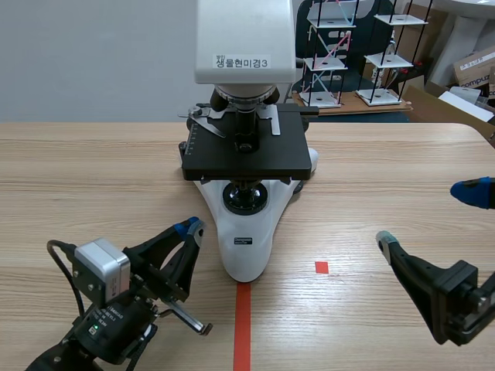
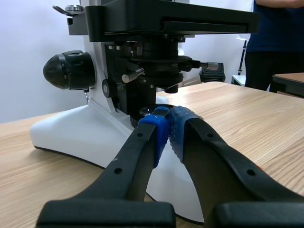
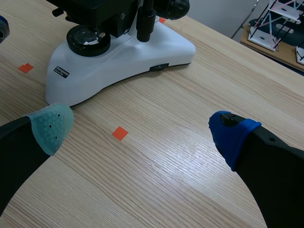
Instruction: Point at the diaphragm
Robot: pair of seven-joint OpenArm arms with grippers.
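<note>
Diaphragm: the dark round unit (image 2: pixel 157 71) hangs under the black stage (image 1: pixel 246 154) of the microscope (image 1: pixel 246 251), above the round lamp lens (image 1: pixel 246 199) set in the white foot. A small lever sticks out from its side.
Left gripper: its fingers (image 2: pixel 142 156) are pressed together, the two blue pads meeting at the tips with nothing between them (image 2: pixel 169 127).
Left gripper's place: it lies low over the table (image 1: pixel 108 170), and its tips (image 1: pixel 192 227) are just beside the flank of the white foot.
Diaphragm against the left gripper: in the left wrist view it sits ahead of and higher than the closed tips, with a clear gap between them. The tips are level with the lamp lens, not with the dark unit. Whether they touch the foot I cannot tell.
Right gripper: the fingers are spread wide (image 1: pixel 425 216), one grey-green pad and one blue pad, holding nothing (image 3: pixel 141 129). It is well apart from the microscope.
Table marks: a red tape line (image 1: pixel 243 325) runs out from the tip of the foot, and a small red square (image 1: pixel 321 267) lies between the foot and the right gripper.
Beyond the table: wire racks (image 1: pixel 329 54) and a person in a dark top (image 2: pixel 278 38).
</note>
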